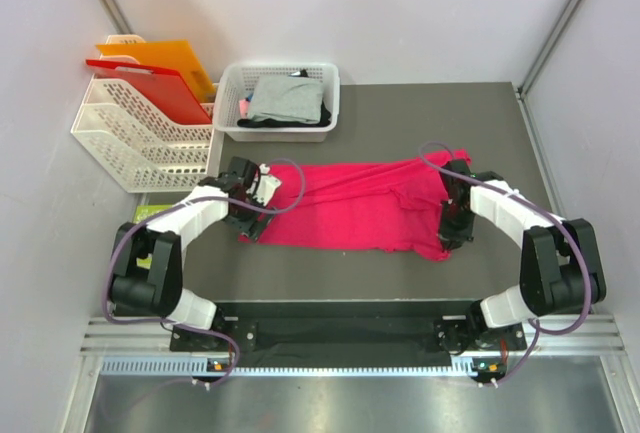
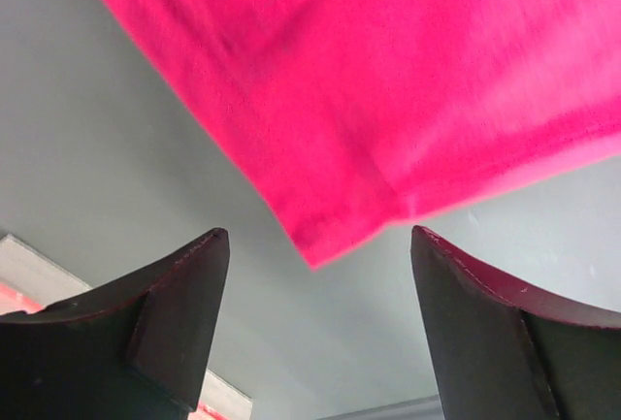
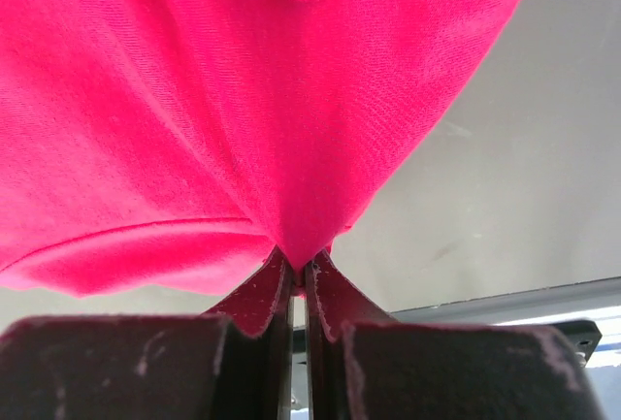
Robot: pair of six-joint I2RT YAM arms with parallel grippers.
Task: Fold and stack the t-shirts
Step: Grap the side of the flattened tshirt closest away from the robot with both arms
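The right pincer (image 3: 299, 267) is closed on a fold of the pink-red t-shirt (image 3: 194, 100), which is pinched right at the fingertips on its right-hand edge. The left pincer (image 2: 318, 238) is held wide open with nothing gripped. The shirt's left corner lies on the counter (image 2: 116, 148), just ahead of the gap between the fingers.

The shirt is spread, somewhat wrinkled, across the middle of the counter between the two arms. For the fold to be done well, that corner should be taken fully between the open fingers before any lift. Both ends should then be raised together, so that the hem is kept level and no creases are dragged in.

The grey t-shirt (image 1: 285, 96) and the black t-shirt (image 1: 323, 111) are kept in the white basket (image 1: 229, 103) at the far side. No brand, label or writing can be read.
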